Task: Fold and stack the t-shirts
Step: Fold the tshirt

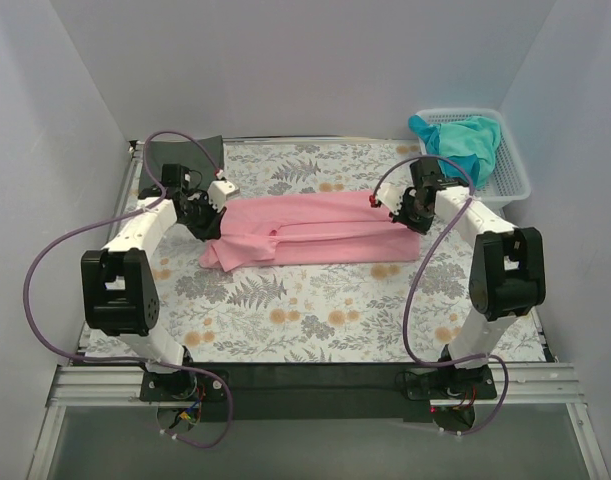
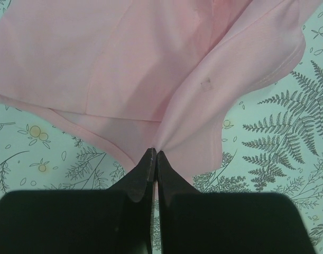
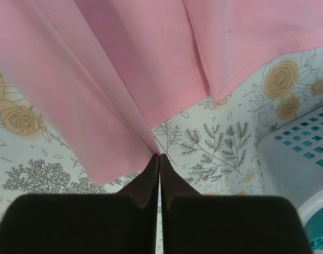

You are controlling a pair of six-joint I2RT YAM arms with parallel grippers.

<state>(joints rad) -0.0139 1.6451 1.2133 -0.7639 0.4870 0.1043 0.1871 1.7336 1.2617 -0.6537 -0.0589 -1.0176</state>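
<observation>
Teal t-shirt (image 1: pixel 455 135) bunched, partly hidden, upper right; your left pincer (image 2: pixel 154 154) and right pincer (image 3: pixel 159 157) are closed tight, pinching the pink t-shirt (image 1: pixel 315 230).

I seem to be working in a lab test cell: plain white panels (image 1: pixel 285 60) box in the floral tablecloth (image 1: pixel 285 310), an aluminium rail (image 1: pixel 315 385) carries the arm bases (image 1: pixel 175 385), and purple cables (image 1: pixel 45 270) hang loose.

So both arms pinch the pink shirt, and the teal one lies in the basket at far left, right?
No: the top view shows the basket with the teal shirt at far right. The left fingers and right fingers do pinch the pink shirt.
</observation>
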